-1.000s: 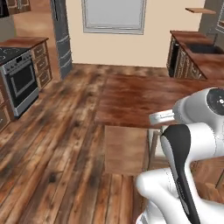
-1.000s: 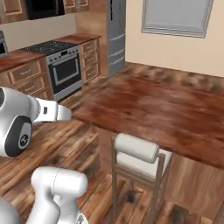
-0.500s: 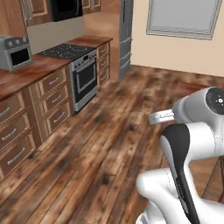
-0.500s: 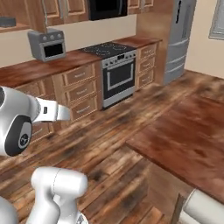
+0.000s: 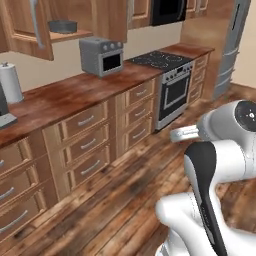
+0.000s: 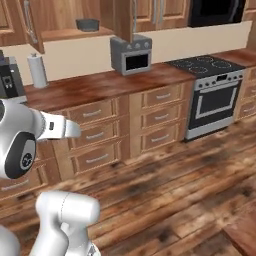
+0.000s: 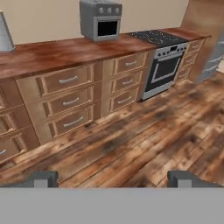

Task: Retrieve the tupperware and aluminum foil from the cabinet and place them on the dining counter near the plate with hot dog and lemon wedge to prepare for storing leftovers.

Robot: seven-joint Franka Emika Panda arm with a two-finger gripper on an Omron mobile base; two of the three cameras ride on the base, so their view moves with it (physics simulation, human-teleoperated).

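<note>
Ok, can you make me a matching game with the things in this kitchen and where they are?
Things:
1. tub
2. toaster oven
3. paper towel roll
4. stove

Places:
A. between the drawers and the fridge
B. on the shelf of the open cupboard
C. far left on the worktop
D. on the worktop under the cupboards, beside the stove

Pairs: 1-B, 2-D, 3-C, 4-A

All views toward kitchen counter (image 5: 75,95)

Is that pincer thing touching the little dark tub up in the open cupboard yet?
Apart. In the hand view the pincer is open over bare floor, while the left base view shows the tupperware up on the cabinet shelf, far across the kitchen.
</note>
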